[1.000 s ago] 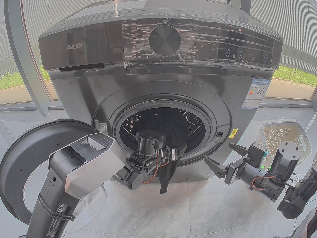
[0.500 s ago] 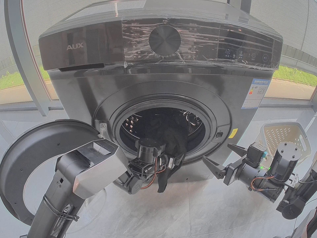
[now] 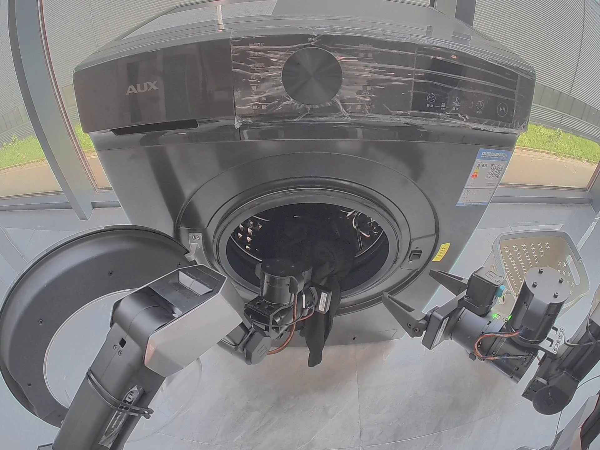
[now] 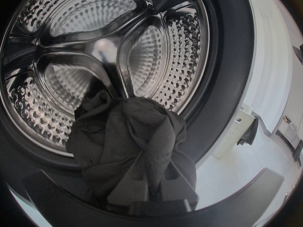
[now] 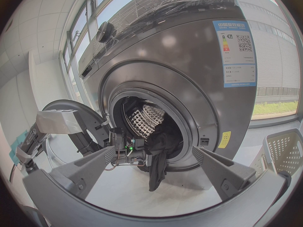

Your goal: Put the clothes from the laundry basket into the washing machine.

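Item: washing machine (image 3: 325, 157), dark grey front-loader, standing on a pale tiled floor (image 3: 387, 401). Round door (image 3: 50, 301) swung fully open, lying to the outer side of the left gripper (image 3: 320, 300) and behind that arm's grey link. Left gripper sits at the lower lip of the opening, closed on a dark garment (image 3: 317, 345). The bulk of the cloth is bunched just ahead of the gripper, over the dark rubber seal (image 4: 227, 63), partly inside the perforated steel drum (image 4: 94, 48); one tail hangs below the gripper, outside the machine, toward the floor. The seal and lip lie between the gripper and the drum's interior. Right gripper (image 3: 410, 287) hangs low in front of the machine, well to the side of the garment, jaws spread wide and holding nothing, pointed toward the opening. Laundry basket (image 3: 522, 264), cream and perforated, stands on the floor just behind the right gripper's wrist; its contents cannot be told. Fittings: round dial (image 3: 311, 75) on the film-wrapped panel, blue-edged label (image 3: 482, 176), yellow sticker (image 3: 441, 252).
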`<state>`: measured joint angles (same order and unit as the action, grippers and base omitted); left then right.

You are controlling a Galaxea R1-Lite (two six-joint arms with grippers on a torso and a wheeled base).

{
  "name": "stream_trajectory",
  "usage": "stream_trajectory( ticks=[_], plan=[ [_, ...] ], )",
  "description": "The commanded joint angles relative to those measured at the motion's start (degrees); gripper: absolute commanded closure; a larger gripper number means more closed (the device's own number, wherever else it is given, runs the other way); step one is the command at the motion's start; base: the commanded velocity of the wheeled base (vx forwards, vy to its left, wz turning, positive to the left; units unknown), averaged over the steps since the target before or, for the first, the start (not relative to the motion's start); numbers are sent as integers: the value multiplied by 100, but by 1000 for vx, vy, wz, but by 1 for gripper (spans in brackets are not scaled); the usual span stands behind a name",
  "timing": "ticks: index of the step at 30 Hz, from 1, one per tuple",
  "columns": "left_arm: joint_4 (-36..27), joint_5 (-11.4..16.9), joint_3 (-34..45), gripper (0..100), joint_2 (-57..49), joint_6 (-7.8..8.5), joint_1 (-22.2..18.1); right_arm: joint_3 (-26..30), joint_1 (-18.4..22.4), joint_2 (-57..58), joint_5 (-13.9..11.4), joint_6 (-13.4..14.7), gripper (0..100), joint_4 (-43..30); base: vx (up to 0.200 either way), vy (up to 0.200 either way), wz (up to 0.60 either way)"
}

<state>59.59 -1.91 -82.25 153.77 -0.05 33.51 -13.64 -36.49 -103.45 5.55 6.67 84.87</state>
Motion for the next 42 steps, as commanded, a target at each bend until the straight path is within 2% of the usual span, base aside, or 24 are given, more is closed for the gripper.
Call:
stream_trajectory(
  ticks=[1,2,3,5,10,20,25,26,28,30,33,34,35,36,40,42],
  plan=[
    [114,-178,-511,100,48,-4,-20,-7,-43,0,-1,1,0,3,0,0,0],
    [123,-301,-828,100,109,-21,-47,-7,-43,0,-1,10,0,3,0,0,0],
    [123,-301,-828,100,109,-21,-47,-7,-43,0,-1,10,0,3,0,0,0],
    [123,-635,-1689,100,338,-13,-152,-7,-43,-9,-1,10,0,3,0,0,0],
    [35,-793,-2577,100,628,-4,-284,-7,-43,-9,-1,10,0,3,0,0,0],
    [-184,-951,-2999,100,645,-118,-372,2,-52,-9,-1,10,0,3,0,0,0],
    [-167,-1013,-2990,100,645,-109,-380,2,-87,0,-1,10,0,3,0,0,0],
    [-184,-1013,-2990,0,636,-109,-389,2,-87,0,-1,10,0,3,0,0,0],
    [-167,-1013,-2972,0,628,-109,-407,2,-87,0,-1,10,0,3,0,0,0],
    [-176,-1021,-2709,0,513,-259,-380,2,-78,0,-1,10,0,3,0,0,0],
    [-545,-1004,-1443,0,-286,-716,-284,28,-78,-9,-1,19,0,3,0,0,0],
    [-580,-995,-1381,0,-330,-742,-275,28,-87,-9,-1,19,0,3,0,0,0],
    [-887,-907,-924,0,-620,-997,-143,11,-78,-9,-1,19,0,3,0,0,0],
    [-879,-881,-880,0,-647,-1050,-90,2,-78,-9,-1,19,0,3,0,0,0],
    [-844,-767,-617,0,-717,-1023,-38,11,-87,-9,-1,19,0,3,0,0,0],
    [-905,-670,-239,0,-893,-1015,50,11,-87,0,-1,19,0,3,0,0,0]
  ],
)
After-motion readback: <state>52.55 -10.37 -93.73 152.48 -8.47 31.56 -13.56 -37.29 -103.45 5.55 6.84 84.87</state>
